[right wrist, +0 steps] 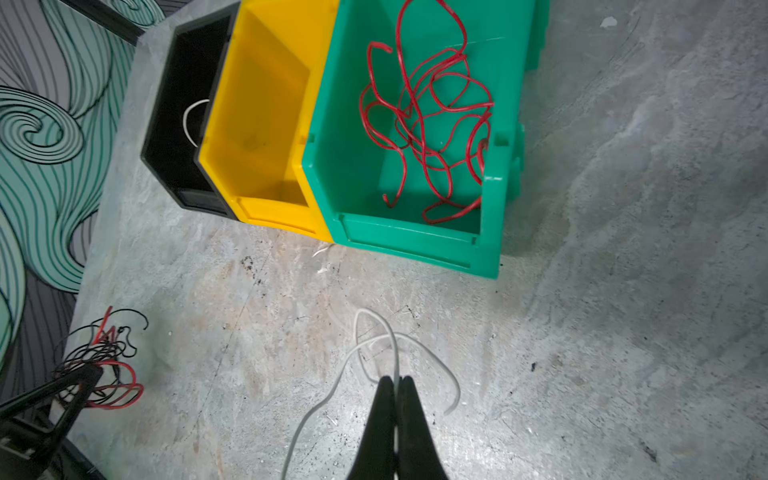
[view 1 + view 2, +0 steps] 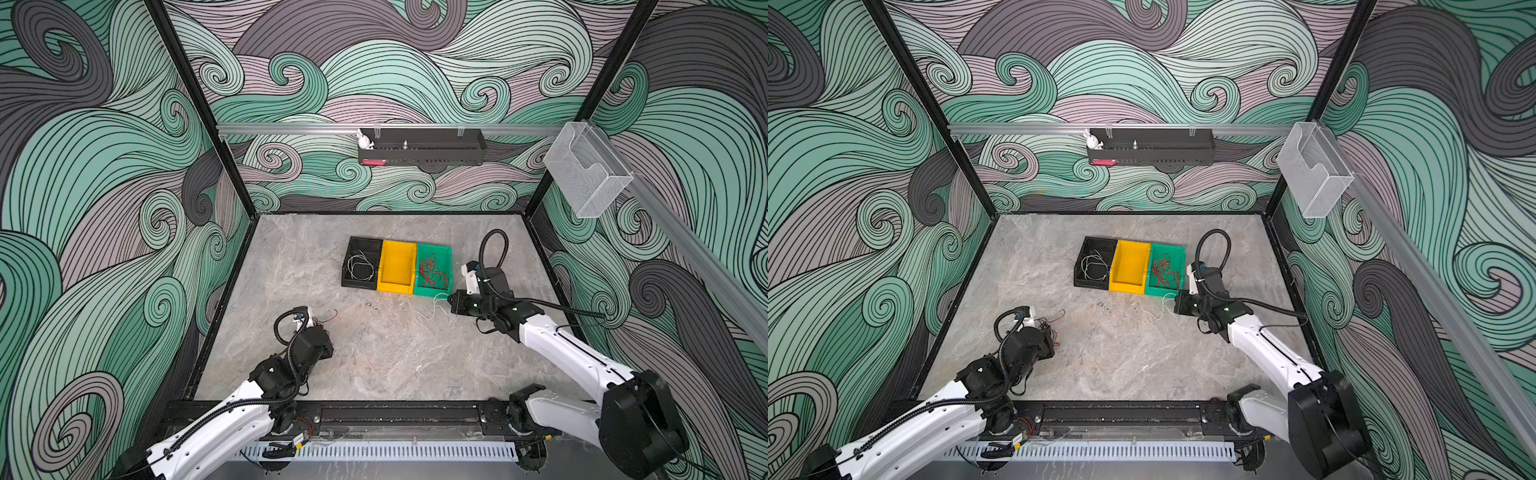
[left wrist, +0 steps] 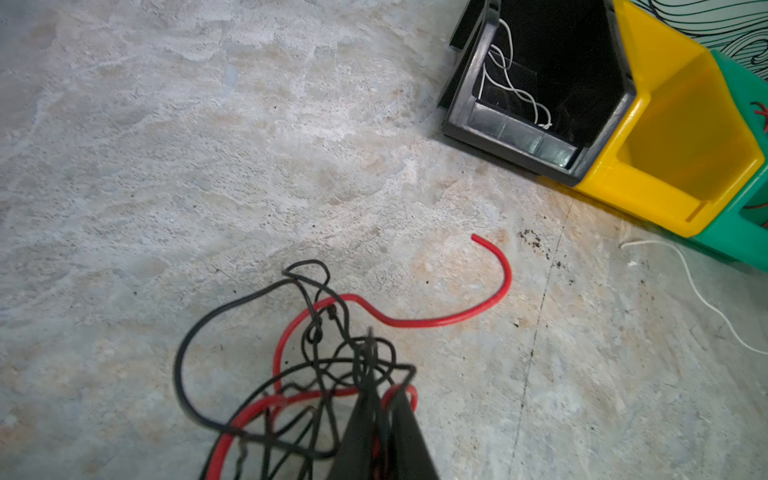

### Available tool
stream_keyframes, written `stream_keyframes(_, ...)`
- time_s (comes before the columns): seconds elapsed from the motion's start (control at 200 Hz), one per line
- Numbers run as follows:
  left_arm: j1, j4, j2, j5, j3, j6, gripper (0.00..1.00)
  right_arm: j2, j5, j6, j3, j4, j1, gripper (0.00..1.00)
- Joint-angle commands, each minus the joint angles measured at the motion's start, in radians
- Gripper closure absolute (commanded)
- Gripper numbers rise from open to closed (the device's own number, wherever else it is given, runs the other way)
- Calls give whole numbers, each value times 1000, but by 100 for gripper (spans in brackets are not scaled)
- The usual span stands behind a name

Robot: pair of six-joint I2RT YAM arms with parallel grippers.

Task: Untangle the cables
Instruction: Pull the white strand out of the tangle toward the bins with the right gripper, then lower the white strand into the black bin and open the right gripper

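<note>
1. Tabletop (image 2: 374,365): row of black bin (image 3: 519,141), yellow bin (image 1: 270,212) and green bin (image 1: 415,245). No readable labels.
2. Black/red tangle (image 3: 324,353) sits front-left at the left gripper (image 3: 382,399). Jaws narrow, strands between them; can't tell if it's gripping.
3. White cable (image 1: 374,345) is pinched in the closed right gripper (image 1: 397,380), loops pointing at the green bin. The black bin already has white cables, so it's the likely drop. It's the row's far end from this arm.

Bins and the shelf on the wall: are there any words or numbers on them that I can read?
No word or number can be read in any view.
black bin, yellow bin, green bin: plain plastic, no print to be seen.
pink tag on the wall shelf: too small to read.
</note>
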Motion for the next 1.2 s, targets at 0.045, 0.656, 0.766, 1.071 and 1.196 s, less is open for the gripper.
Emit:
stream_keyframes(0.045, 8, -7, 18, 30, 68, 36, 70, -13, -133, 6, 10, 16, -2, 100)
stream_keyframes(0.656, 9, 9, 2, 82, 118, 64, 58, 48, -239, 61, 137, 94, 121, 100)
stream_keyframes(0.766, 9, 0, 10, 84, 126, 62, 58, 105, -204, 44, 217, 92, 172, 100)
stream_keyframes(1.071, 9, 3, -7, 84, 104, 50, 58, 301, -67, -30, 478, 52, 239, 100)
stream_keyframes(1.196, 10, 9, -9, 84, 92, 47, 58, 381, 36, -82, 597, 17, 248, 100)
